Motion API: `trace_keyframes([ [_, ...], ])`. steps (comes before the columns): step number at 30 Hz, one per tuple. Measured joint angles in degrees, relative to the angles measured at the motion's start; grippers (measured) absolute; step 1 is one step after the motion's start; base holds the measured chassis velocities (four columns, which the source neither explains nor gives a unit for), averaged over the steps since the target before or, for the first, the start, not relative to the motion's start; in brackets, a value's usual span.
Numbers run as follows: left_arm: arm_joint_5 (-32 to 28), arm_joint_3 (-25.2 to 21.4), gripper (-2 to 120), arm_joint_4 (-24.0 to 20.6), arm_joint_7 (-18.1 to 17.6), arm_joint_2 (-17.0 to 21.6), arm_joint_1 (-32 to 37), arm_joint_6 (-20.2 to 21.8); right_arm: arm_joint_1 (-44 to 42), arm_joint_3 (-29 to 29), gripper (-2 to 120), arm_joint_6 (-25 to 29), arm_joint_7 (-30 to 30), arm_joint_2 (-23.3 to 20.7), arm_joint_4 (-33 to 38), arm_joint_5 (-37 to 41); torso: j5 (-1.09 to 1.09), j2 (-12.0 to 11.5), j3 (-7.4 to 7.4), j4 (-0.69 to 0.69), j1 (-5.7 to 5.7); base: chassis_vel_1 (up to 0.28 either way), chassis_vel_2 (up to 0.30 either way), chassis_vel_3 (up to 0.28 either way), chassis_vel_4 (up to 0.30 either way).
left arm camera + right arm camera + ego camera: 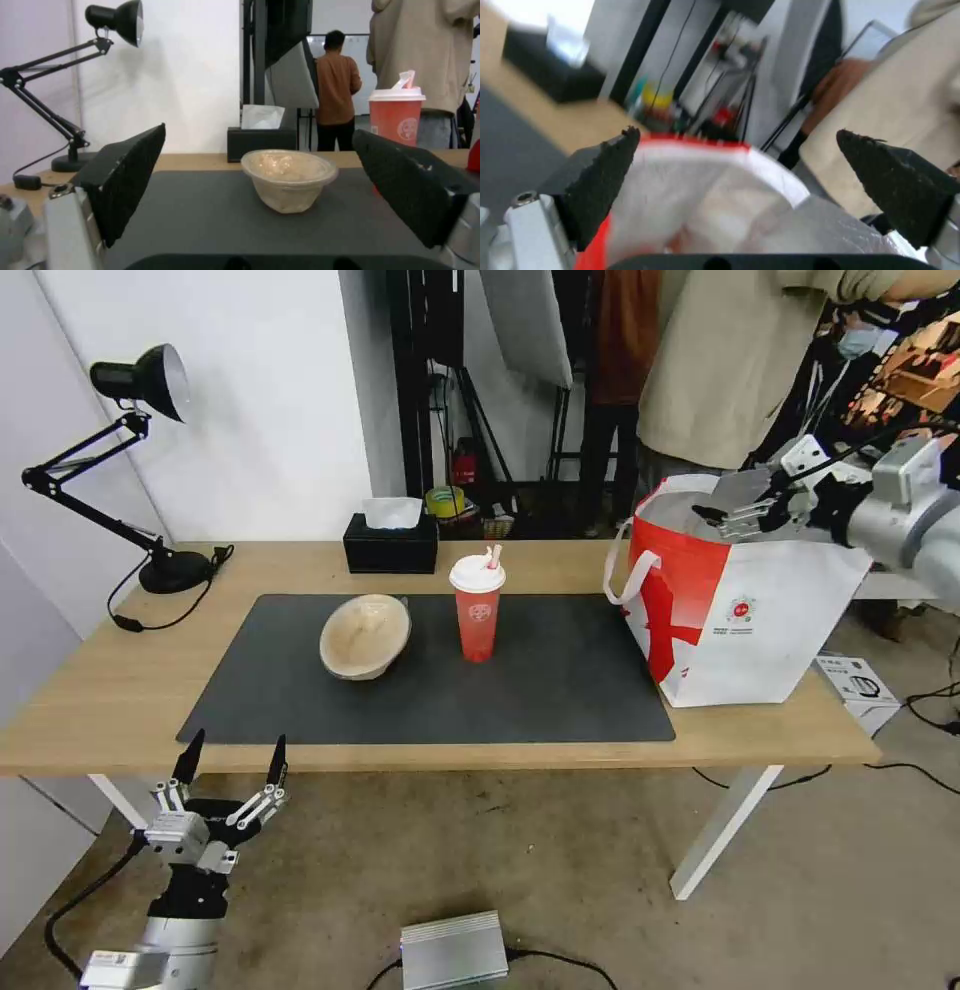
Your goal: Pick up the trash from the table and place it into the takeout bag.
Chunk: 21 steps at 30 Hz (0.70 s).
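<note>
A tan bowl lies tipped on the dark mat of the table, and a red cup with a white lid and straw stands to its right. The takeout bag stands upright on the table's right end. My right gripper hovers open over the bag's mouth; in the right wrist view my right gripper looks down on the bag's blurred pale, foil-lined inside. My left gripper waits open in front of the table's front edge. From the left wrist view, my left gripper faces the bowl and cup.
A black desk lamp stands at the table's back left, with a black tissue box behind the mat. A person stands close behind the bag. On the floor lie a silver box and a white carton.
</note>
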Motion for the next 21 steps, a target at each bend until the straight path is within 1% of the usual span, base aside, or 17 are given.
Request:
trace_keyframes([
  [1, 0.0, 0.0, 100, 0.0, 0.0, 0.0, 0.0, 0.0, 0.0, 0.0, 100, 0.0, 0.0, 0.0, 0.0, 0.0, 0.0, 0.0, 0.0, 0.0, 0.0, 0.0, 0.0, 0.0, 0.0],
  [3, 0.01, 0.01, 100, 0.0, -0.01, -0.01, 0.06, 0.0, -6.18, 3.95, 100, 3.53, 5.93, 0.85, 3.03, 1.38, 0.05, -0.01, 0.0, 0.0, 0.0, 0.0, 0.0, 0.0, 0.0],
  [5, 0.02, 0.04, 100, 0.0, -0.02, -0.01, 0.08, -0.01, -10.92, 7.75, 100, 7.49, 9.61, 1.77, 5.27, 1.5, 0.0, 0.0, 0.0, -0.01, 0.0, 0.0, 0.0, 0.0, 0.0],
  [6, 0.02, 0.04, 100, 0.0, -0.02, -0.01, 0.08, -0.01, -10.92, 7.75, 100, 7.49, 9.61, 1.77, 5.27, 1.5, 0.0, 0.0, 0.0, -0.01, 0.0, 0.0, 0.0, 0.0, 0.0],
  [9, 0.03, 0.2, 100, -0.32, -0.03, -0.05, 0.17, -0.02, -17.24, 11.71, 100, 11.23, 13.38, 3.05, 8.43, 1.25, 0.03, 0.0, 0.0, -0.01, 0.0, 0.0, 0.0, 0.0, 0.0],
  [10, 0.04, 0.25, 100, -0.44, -0.04, -0.08, 0.19, -0.02, -19.1, 13.0, 100, 12.28, 14.11, 3.37, 9.25, 0.93, 0.02, 0.0, 0.0, -0.01, 0.0, 0.0, 0.0, 0.0, 0.0],
  [11, 0.04, 0.25, 100, -0.44, -0.04, -0.08, 0.19, -0.02, -19.1, 13.0, 100, 12.28, 14.11, 3.37, 9.25, 0.93, 0.02, 0.0, 0.0, -0.01, 0.0, 0.0, 0.0, 0.0, 0.0],
  [13, 0.1, 0.36, 100, -0.6, -0.05, -0.11, 0.22, -0.02, -24.01, 15.7, 100, 14.43, 15.14, 4.23, 10.84, -0.62, 0.01, 0.0, 0.0, -0.01, 0.0, 0.0, 0.0, 0.0, 0.0],
  [14, 0.12, 0.38, 100, -0.72, -0.06, -0.13, 0.25, -0.02, -26.87, 17.33, 100, 15.84, 15.57, 4.92, 11.62, -1.82, 0.04, -0.01, 0.0, -0.01, 0.0, 0.0, 0.0, 0.0, 0.0],
  [15, 0.14, 0.4, 100, -0.83, -0.07, -0.16, 0.29, -0.02, -29.06, 18.65, 100, 16.91, 15.93, 5.5, 12.3, -2.85, 0.02, 0.0, 0.0, -0.01, 0.0, 0.0, 0.0, 0.0, 0.0],
  [16, 0.14, 0.4, 100, -0.83, -0.07, -0.16, 0.29, -0.02, -29.06, 18.65, 100, 16.91, 15.93, 5.5, 12.3, -2.85, 0.02, 0.0, 0.0, -0.01, 0.0, 0.0, 0.0, 0.0, 0.0],
  [19, 0.21, 0.38, 100, -1.08, -0.06, -0.14, 0.5, -0.02, -34.66, 21.36, 100, 19.93, 17.15, 7.81, 13.89, -6.07, 0.04, 0.0, 0.0, -0.02, 0.0, 0.0, 0.0, 0.0, 0.0],
  [20, 0.21, 0.38, 100, -1.08, -0.06, -0.14, 0.5, -0.02, -34.66, 21.36, 100, 19.93, 17.15, 7.81, 13.89, -6.07, 0.04, 0.0, 0.0, -0.02, 0.0, 0.0, 0.0, 0.0, 0.0],
  [21, 0.23, 0.39, 100, -1.18, -0.06, -0.16, 0.51, -0.02, -36.14, 22.02, 100, 20.85, 17.54, 8.62, 14.39, -7.13, 0.0, 0.0, 0.0, -0.01, 0.0, 0.0, 0.0, 0.0, 0.0],
])
